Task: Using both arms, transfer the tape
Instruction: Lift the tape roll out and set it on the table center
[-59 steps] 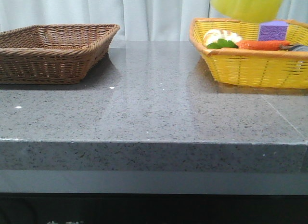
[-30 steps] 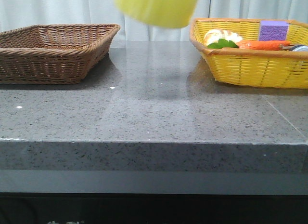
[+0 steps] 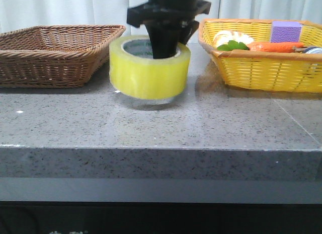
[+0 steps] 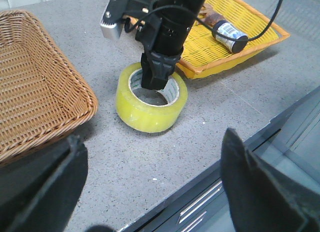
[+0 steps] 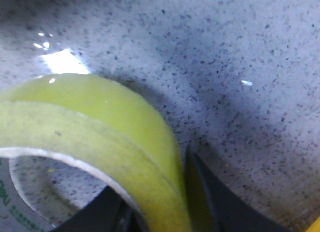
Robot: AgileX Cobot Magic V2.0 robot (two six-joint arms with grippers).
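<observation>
Right gripper: points straight down, closed on the wall of the tape, one finger inside the core and one outside.
Left gripper: spread wide and holding nothing, raised over the desk.
Tape: flat on the desk between the brown basket and yellow basket.

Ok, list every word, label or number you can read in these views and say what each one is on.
None can be read for certain.
Tape: green print on its white inner core, too small and blurred to read.
Bottle in the yellow basket: a label with print, too small to read.
Cabinet front below the table: pale marks cut off at the picture's edge, unreadable.
</observation>
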